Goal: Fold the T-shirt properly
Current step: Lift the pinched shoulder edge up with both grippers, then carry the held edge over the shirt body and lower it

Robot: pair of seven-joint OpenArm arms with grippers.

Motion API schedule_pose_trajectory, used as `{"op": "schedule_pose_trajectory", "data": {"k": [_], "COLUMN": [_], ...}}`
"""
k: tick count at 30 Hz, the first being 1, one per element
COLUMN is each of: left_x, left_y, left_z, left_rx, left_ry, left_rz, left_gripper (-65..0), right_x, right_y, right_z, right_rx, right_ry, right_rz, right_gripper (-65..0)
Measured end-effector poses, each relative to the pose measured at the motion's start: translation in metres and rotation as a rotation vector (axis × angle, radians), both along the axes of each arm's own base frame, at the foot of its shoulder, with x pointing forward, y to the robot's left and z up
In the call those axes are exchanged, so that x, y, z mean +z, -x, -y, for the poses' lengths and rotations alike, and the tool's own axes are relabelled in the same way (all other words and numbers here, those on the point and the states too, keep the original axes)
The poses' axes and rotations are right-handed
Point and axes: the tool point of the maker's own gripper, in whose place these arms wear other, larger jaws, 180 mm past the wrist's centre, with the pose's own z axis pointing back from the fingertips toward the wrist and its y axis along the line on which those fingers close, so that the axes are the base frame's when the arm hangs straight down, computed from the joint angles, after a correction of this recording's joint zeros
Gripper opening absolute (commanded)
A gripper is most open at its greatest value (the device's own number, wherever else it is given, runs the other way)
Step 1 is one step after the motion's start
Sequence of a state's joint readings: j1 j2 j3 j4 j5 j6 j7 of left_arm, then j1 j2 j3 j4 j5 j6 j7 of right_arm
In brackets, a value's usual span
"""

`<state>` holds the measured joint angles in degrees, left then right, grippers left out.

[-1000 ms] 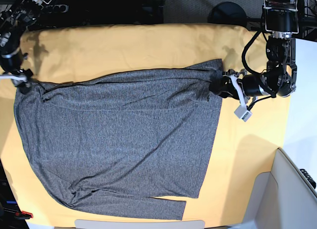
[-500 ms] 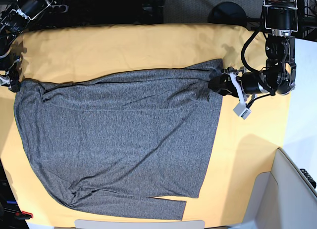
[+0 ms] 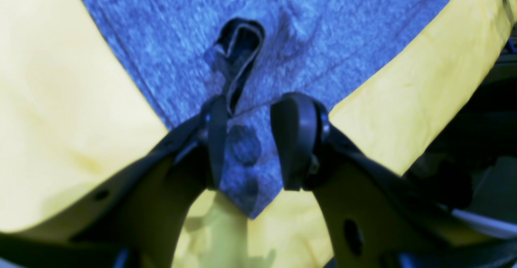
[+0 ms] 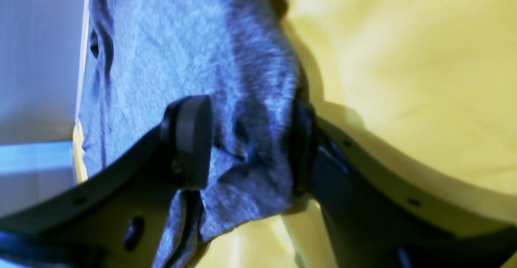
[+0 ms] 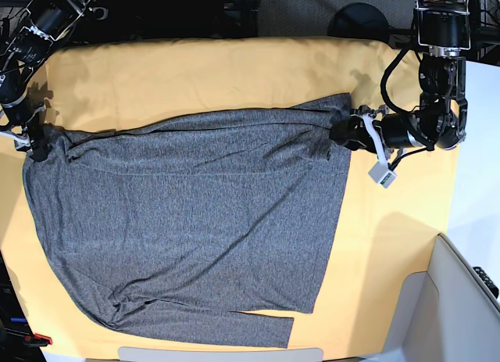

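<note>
Two grippers, one shirt, one cloth

One T-shirt [image 5: 187, 221] lies spread flat on one yellow-orange table cloth [image 5: 211, 73], two edges gathered at opposite ends. At the base view's right, the left gripper [image 3: 250, 138] straddles a pointed corner of grey fabric, its two fingers [image 3: 297, 138] parted with cloth between them. At the opposite edge, the right gripper [image 4: 246, 146] brackets a bunched fold; whether either pair actually pinches the fabric cannot be told.
</note>
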<state>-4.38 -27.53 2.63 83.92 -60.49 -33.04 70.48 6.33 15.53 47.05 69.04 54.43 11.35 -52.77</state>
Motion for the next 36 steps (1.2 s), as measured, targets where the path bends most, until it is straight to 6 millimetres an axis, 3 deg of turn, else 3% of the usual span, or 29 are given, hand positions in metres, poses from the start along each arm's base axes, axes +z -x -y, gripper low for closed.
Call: {"op": "schedule_pose_trajectory", "data": {"k": [2, 8, 11, 15, 20, 36], "left_x": [-0.001, -0.015, -0.018, -0.026, -0.034, -0.036], "left_y": [0.001, 0.007, 0.005, 0.007, 0.009, 0.0], "left_z": [-0.005, -0.028, -0.048, -0.055, -0.052, -0.002], "left_rx": [0.001, 0.099, 0.165, 0.202, 0.238, 0.194], "left_ry": [-0.013, 0.005, 0.0, 0.02, 0.107, 0.195], "left_rz": [-0.004, -0.062, -0.075, -0.107, -0.145, -0.16], "left_gripper": [-42.6, -42.6, -42.4, -38.1, -34.9, -34.7], "right_x": [0.0, -0.005, -0.006, -0.006, -0.007, -0.007], "right_y": [-0.002, -0.003, -0.002, -0.002, -0.002, -0.001], "right_z": [-0.003, -0.011, -0.011, -0.011, -0.012, -0.012], "right_rx": [0.014, 0.037, 0.039, 0.039, 0.039, 0.039], "right_ry": [0.005, -0.001, 0.0, 0.0, -0.001, -0.001], "right_rz": [-0.001, -0.018, -0.025, -0.025, -0.026, -0.028], "right_gripper": [-38.8, -55.4, -55.8, -55.8, -55.8, -55.7]}}
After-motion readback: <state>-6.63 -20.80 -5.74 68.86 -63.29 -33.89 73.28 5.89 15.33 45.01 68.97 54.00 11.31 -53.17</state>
